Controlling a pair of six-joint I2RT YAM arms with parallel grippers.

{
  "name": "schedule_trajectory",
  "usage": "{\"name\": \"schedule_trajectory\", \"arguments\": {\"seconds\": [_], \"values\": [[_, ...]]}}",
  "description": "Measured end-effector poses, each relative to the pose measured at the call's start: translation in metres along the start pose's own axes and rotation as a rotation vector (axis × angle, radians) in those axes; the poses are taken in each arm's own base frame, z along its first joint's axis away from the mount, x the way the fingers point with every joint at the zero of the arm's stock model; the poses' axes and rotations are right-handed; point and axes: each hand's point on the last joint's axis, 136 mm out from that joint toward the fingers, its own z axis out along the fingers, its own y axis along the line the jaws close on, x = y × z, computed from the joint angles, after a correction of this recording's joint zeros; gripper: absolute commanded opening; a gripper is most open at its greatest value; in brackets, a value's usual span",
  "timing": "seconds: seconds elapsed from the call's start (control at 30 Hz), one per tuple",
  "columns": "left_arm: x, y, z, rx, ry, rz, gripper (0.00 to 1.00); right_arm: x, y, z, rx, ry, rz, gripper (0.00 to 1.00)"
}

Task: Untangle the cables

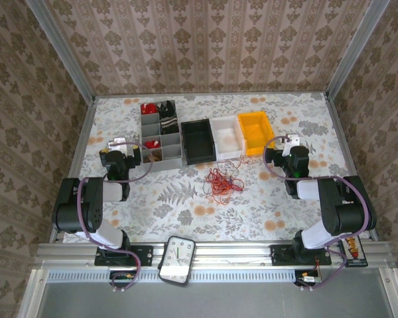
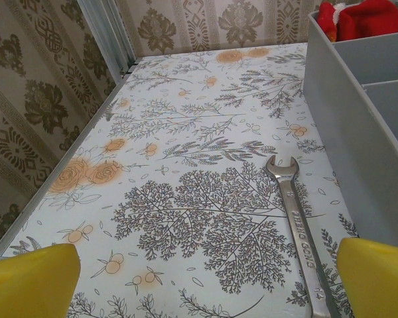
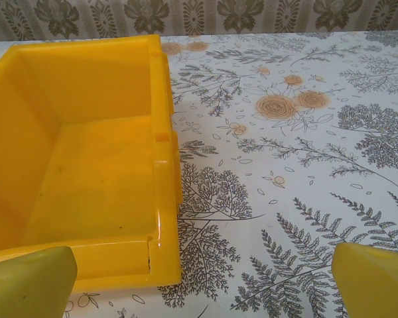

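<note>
One wrench bears unreadable lettering; cables lie tangled.

Black arms, purple cables, yellow fingertips

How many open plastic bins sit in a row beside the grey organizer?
3: a black bin next to the grey organizer, a white bin in the middle, and a yellow bin at the right end. None seems hidden.
</note>
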Motion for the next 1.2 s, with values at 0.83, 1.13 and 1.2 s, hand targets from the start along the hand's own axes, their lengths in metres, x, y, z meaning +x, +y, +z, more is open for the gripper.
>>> {"name": "schedule_trajectory", "arguments": {"seconds": [0.83,1.13,1.2], "values": [[0.002,-0.006,-0.002,0.032,0.021,0.011,1.00,0.003,0.000,0.001,0.000,0.055,-0.002,0.88],[-0.129,-0.070,-0.040,0.165,-0.092,-0.063,1.00,-0.110,0.044,-0.038,0.004,-0.056,0.073,0.72],[-0.139,-0.105,-0.049,0.213,-0.083,-0.093,1.00,-0.109,0.075,-0.048,-0.035,-0.039,0.048,0.73]]}}
